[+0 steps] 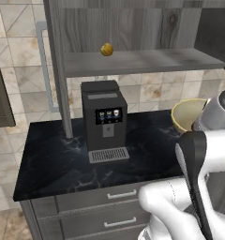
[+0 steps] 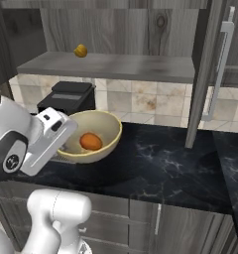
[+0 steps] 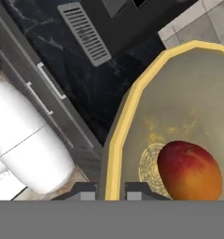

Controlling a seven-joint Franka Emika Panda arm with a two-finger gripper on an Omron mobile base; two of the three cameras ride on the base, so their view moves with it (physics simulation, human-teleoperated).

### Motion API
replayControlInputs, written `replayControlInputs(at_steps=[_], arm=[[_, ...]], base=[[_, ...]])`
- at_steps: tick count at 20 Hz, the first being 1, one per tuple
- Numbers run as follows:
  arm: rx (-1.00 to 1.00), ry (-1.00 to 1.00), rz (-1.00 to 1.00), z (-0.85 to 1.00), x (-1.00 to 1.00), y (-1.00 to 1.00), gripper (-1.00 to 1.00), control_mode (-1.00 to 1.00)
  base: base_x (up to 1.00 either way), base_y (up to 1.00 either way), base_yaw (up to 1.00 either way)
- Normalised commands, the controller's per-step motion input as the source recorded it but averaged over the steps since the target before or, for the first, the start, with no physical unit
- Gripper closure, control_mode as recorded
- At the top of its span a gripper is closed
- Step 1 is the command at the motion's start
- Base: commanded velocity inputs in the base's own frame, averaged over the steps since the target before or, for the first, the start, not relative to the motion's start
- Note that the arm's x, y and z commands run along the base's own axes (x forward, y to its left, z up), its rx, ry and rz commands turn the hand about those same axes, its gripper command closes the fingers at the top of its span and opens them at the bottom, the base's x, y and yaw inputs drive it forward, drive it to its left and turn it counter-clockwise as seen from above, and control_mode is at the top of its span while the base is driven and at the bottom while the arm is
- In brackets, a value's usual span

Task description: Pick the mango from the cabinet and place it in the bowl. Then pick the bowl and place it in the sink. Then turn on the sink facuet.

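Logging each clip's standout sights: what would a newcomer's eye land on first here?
Probably the orange-red mango lying inside the pale yellow bowl held above the black counter, with the gripper shut on the bowl's near rim. Next, a small yellow fruit sits on the grey cabinet shelf, above the coffee machine.

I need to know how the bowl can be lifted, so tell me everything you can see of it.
The bowl is round, smooth and pale yellow-tan, with a thin rim. It is held upright above the black marbled counter beside the coffee machine. The mango lies inside on its floor. The pincer is shut on its near rim.
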Motion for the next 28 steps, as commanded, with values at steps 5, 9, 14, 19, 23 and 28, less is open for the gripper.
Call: replayControlInputs(at_steps=[5, 9, 14, 19, 23, 28], arm=[[0.0, 0.0, 0.1, 0.86, -0.58, 0.06, 1.0, -1.0], [0.0, 0.0, 0.02, 0.43, -0.51, 0.3, 1.0, -1.0], [0.0, 0.0, 0.0, 0.15, -0.56, 0.2, 1.0, -1.0], [-0.01, -0.01, 0.0, 0.0, -0.45, 0.16, 1.0, -1.0], [-0.03, 0.0, 0.0, 0.0, -0.01, 0.07, 1.0, -1.0], [-0.02, 0.0, 0.0, 0.0, 0.0, 0.01, 1.0, -1.0]], base=[[0.0, 0.0, 0.0], [0.0, 0.0, 0.0], [0.0, 0.0, 0.0], [0.0, 0.0, 0.0], [0.0, 0.0, 0.0], [0.0, 0.0, 0.0]])
